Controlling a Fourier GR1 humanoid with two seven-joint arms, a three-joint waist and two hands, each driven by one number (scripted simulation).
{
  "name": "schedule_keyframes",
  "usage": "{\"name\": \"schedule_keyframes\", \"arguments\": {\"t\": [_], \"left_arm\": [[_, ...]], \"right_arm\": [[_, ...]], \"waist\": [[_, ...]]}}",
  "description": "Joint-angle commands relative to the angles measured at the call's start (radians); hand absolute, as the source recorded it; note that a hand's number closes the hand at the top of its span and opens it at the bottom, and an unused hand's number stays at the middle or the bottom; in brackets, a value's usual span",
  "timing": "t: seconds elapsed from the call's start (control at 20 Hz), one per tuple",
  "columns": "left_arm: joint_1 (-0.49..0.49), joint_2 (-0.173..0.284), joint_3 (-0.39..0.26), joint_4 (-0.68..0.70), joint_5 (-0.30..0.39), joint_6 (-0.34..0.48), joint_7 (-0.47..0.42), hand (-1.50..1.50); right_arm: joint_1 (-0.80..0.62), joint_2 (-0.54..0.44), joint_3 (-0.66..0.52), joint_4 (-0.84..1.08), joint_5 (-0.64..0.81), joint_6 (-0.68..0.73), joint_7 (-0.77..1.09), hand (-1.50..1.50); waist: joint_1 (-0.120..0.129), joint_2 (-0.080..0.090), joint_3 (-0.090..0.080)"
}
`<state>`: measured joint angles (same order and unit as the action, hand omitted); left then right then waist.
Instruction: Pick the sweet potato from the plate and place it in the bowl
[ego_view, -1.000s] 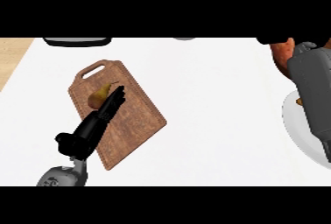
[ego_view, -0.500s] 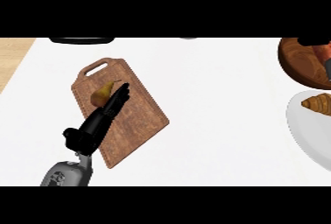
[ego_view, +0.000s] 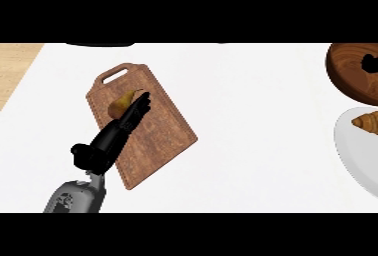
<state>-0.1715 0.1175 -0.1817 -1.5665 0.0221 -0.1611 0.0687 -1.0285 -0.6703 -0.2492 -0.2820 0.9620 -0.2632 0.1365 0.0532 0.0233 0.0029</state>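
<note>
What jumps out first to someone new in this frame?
The brown wooden cutting board lying at a slant left of centre, with the black left hand stretched along it, fingertips at a yellowish-brown food item. At the right edge sit a dark wooden bowl and, below it, a white plate holding a golden-brown pastry-like piece.

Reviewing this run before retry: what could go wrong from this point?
1. The left hand lies with straight fingers over the cutting board, beside a yellowish item; a sweep could knock it.
2. The plate holds what looks like a croissant, not clearly a sweet potato.
3. The right hand is out of view near the bowl.
</note>
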Motion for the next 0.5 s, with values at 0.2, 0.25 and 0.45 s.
{"name": "schedule_keyframes", "arguments": {"t": [0.2,0.25,0.45], "left_arm": [[-0.009,-0.003,-0.002,-0.027,-0.006,0.002,0.023,0.0],[0.008,-0.006,0.002,-0.006,-0.006,0.003,-0.004,0.0],[-0.004,-0.024,-0.013,-0.024,-0.01,0.009,0.019,0.0]], "right_arm": [[0.01,-0.058,-0.11,0.102,-0.114,0.137,-0.195,-1.5],[0.003,-0.056,-0.133,0.087,-0.141,0.132,-0.23,-1.5],[-0.005,-0.054,-0.166,0.086,-0.163,0.048,-0.235,-1.5]], "waist": [[0.016,0.008,0.003],[0.007,0.003,0.002],[0.015,0.004,0.002]]}}
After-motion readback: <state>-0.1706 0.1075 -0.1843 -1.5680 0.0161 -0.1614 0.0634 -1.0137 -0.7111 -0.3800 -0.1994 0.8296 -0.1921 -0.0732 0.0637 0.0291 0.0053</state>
